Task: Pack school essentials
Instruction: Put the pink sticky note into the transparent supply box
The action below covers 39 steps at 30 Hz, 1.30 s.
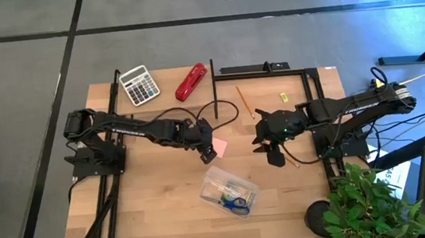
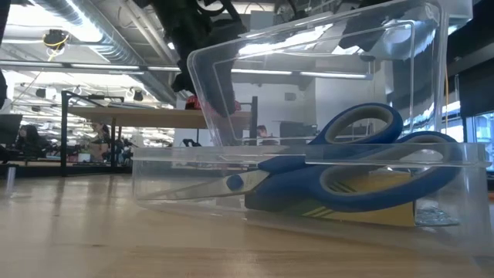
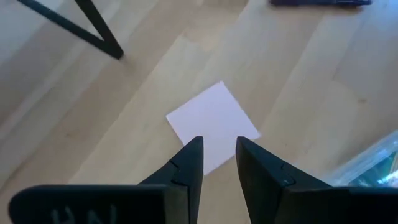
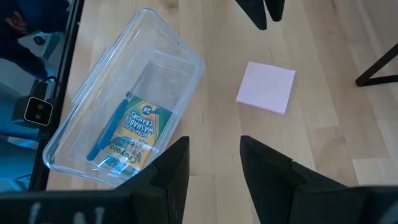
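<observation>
Left gripper (image 3: 219,163), fingers slightly parted and empty, hovers over the pink sticky-note pad (image 3: 212,126) lying beside the clear box (image 4: 118,99); right gripper (image 4: 214,163) waits open nearby; the thin pad could slide away.

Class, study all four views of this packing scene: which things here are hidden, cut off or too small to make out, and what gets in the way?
- Small yellow-green piece, high view: too small to identify.
- Crayon box, low view: scissors and the clear container wall cover its label.
- Container, left wrist view: cut off at the picture edge.
- Calculator keys, high view: too small to read.
- Left gripper, low view: only blurred dark shapes above the container.
</observation>
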Motion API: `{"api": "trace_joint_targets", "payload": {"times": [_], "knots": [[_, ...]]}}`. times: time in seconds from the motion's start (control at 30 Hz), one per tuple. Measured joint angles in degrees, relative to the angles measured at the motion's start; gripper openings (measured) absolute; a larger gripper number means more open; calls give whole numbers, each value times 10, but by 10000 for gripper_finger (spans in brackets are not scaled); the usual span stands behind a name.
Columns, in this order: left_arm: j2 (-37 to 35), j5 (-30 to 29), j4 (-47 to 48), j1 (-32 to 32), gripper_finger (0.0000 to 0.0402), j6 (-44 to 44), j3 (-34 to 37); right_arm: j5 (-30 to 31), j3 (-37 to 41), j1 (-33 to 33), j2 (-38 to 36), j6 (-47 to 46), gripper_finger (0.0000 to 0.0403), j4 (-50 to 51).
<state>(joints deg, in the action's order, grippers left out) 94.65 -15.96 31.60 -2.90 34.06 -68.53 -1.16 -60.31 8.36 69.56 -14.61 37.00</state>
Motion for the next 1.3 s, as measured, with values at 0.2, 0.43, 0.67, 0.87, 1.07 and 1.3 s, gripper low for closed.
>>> {"api": "trace_joint_targets", "payload": {"times": [0.2, 0.43, 0.67, 0.87, 1.07, 1.3], "knots": [[1, 2, 3, 2, 112, 51, 0, 0, 0, 0, 0, 0, 145, 0], [2, 2, 11, 2, 232, 59, 0, 0, 0, 0, 0, -1, 145, 0], [16, 5, 2, 3, 365, 65, 0, 0, 0, 0, 0, -1, 145, 0], [36, 16, -22, 4, 394, 95, 0, 0, 0, 0, 1, -1, 145, -1], [72, 22, -46, 15, 397, 126, 0, 0, -1, 0, 1, -1, 145, -5], [102, 24, -72, 16, 399, 153, 0, 0, -1, 0, 1, 0, 145, -8]]}}
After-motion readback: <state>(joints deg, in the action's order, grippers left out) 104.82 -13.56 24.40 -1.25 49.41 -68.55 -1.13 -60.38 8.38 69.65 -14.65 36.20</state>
